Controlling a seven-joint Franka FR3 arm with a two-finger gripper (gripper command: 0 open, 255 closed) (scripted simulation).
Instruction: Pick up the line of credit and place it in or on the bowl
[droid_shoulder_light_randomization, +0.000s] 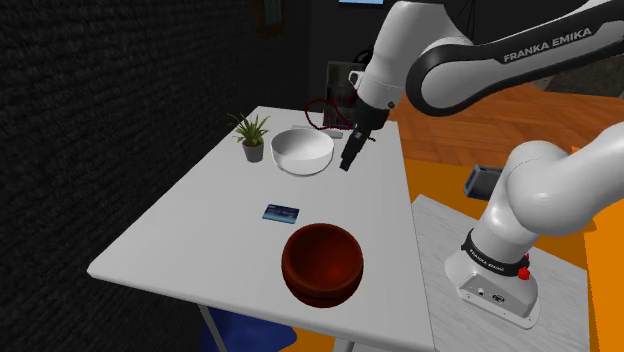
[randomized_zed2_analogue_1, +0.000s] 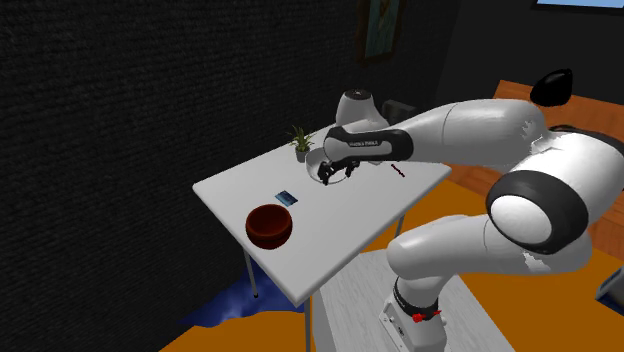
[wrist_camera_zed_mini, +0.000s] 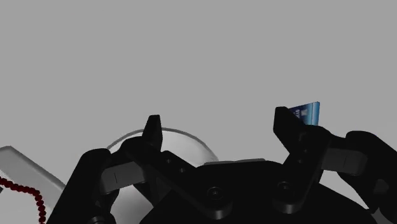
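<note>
The small flat blue card (droid_shoulder_light_randomization: 282, 211) lies ungrasped on the white worktop (droid_shoulder_light_randomization: 170, 240), between a white bowl (droid_shoulder_light_randomization: 303, 150) and a dark red bowl (droid_shoulder_light_randomization: 322, 262). The black gripper (droid_shoulder_light_randomization: 350, 160) hangs above, wide open and empty, apparently ready to descend.

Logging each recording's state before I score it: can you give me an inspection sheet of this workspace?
Surface: white table, things spaced apart on it.
Job's things: blue card lies flat between the white bowl and the red-brown bowl, touching neither; not held.
Clutter: small potted plant beside the white bowl; dark red beaded string near the table's far end.
Grippers: gripper open and empty, hovering near the white bowl.
Cables: nothing seen.
Surroundings: dark textured wall, orange floor.
</note>
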